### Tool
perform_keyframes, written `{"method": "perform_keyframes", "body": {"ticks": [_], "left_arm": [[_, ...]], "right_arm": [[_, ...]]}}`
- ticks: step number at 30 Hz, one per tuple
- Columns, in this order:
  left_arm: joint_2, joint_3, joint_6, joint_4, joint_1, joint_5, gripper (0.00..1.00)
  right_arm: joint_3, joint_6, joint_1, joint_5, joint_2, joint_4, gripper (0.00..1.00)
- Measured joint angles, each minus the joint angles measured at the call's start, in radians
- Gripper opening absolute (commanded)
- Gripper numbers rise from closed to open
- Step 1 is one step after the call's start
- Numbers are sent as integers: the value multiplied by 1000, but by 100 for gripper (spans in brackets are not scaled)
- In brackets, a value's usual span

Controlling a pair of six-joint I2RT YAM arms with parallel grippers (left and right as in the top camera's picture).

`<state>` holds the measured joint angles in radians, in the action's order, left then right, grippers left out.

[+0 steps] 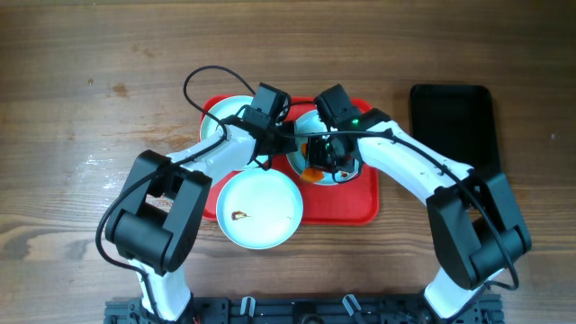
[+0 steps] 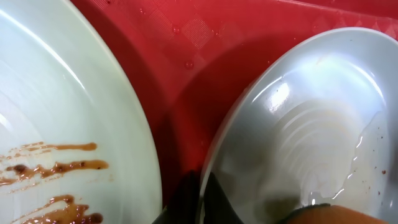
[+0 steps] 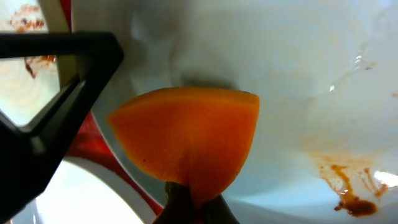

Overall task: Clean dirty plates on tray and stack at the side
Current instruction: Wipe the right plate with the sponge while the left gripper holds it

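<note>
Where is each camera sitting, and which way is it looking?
Overhead: above the table, looking straight down at the red tray, left arm and right arm.
Left wrist: on the left arm, close over the held plate; the left gripper pinches its rim.
Right wrist: on the right arm, facing the orange sponge in the right gripper.
Both wrist views share the held plate.
</note>
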<state>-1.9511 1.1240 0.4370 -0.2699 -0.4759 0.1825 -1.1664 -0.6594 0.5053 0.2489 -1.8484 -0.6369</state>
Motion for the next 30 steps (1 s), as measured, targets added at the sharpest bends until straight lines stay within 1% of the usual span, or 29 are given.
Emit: {"method": "perform_keyframes", "body": {"ticks": [2,4,7,11,14,18,26,30], "left_arm": [[0,0,1,-2,0,0,4],[0,0,3,-5,0,0,4],[1,2,3,-11,3,-3,4],[1,2,3,-11,5,-3,4],[1,2,4,-11,5,-3,4],[1,2,11,-11,-3,10,4],[1,2,14,-18,-3,13,4],[1,7,13,-36,-3,17,4]], "right_arm": [[0,-22,0,-21,-9,11,4],[0,-41,0,-29,-56,27,4],[-16,-55,-5,-13,-82,40,4],[-21,-55,-5,-17,-85,36,4],[-35,-42,-7,-43,-90,2,4],[-54,-5,-36,-143,-91,-78,4],[-58,14,-97,-304,-87,-111,4],[-55,17,-102,-463,-89,-108,4]]}}
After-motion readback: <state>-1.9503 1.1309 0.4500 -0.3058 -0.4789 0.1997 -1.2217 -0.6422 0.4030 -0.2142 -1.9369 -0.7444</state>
